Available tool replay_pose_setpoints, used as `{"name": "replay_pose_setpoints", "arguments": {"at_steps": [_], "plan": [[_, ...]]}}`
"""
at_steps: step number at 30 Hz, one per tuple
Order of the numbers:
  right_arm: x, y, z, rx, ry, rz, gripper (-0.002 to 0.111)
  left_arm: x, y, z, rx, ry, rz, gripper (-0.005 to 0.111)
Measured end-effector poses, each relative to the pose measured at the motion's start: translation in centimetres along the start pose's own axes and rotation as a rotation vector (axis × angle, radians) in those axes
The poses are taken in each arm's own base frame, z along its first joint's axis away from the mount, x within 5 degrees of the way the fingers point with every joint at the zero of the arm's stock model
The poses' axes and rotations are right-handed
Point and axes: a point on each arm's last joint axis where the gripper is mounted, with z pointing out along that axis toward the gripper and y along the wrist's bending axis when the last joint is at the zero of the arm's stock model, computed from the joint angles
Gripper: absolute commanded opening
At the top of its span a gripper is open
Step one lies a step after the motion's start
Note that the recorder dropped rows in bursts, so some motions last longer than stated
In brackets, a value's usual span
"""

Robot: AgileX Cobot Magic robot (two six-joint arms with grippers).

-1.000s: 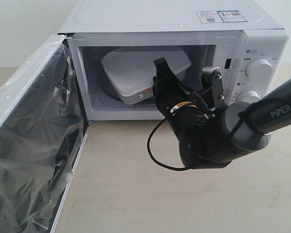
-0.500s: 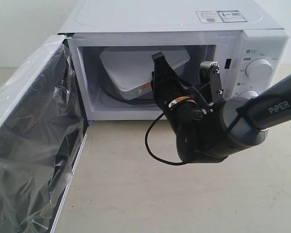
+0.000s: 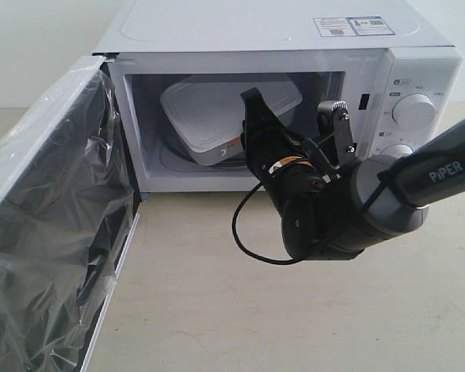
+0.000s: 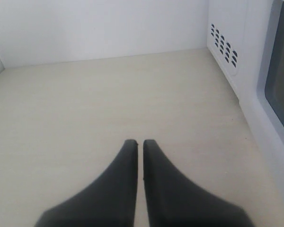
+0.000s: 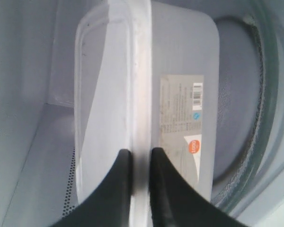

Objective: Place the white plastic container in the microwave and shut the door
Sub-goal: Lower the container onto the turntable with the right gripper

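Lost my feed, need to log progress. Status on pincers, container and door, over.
Right pincer shut on white plastic container, by its rim. Left pincer shut, empty, beside microwave. Container tilted inside cavity. Door wide open, nothing seen blocking it.

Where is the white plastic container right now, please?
In the exterior view, the white plastic container is tilted inside the open microwave, left of centre, its rim pinched by the right gripper.

Exterior view: from the front, a bit above, near the open microwave [image 3: 279, 46]; door [image 3: 54, 232] at 8 o'clock.
Left wrist view: low over the desk [image 4: 85, 94], beside the microwave's outer wall.
Right wrist view: very close, looking inside at the white plastic container [image 5: 180, 47].
Shared: exterior and right wrist views both see that container.
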Motion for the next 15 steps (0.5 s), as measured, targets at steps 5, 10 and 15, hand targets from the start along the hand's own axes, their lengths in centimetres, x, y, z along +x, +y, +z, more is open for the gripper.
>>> {"name": "replay_pose_setpoints", "arguments": {"at_steps": [5, 10, 15], "plan": [[0.0, 0.0, 0.0, 0.0, 0.0, 0.0, 0.012, 0.0, 0.0, 0.0, 0.0, 0.0, 0.0, 0.004], [-0.32, -0.18, -0.37, -0.029, -0.025, -0.011, 0.043, 0.0, 0.0, 0.0, 0.0, 0.0, 0.0, 0.004], [-0.57, -0.75, -0.98, -0.047, -0.03, -0.019, 0.047, 0.0, 0.0, 0.0, 0.0, 0.0, 0.0, 0.004]]}}
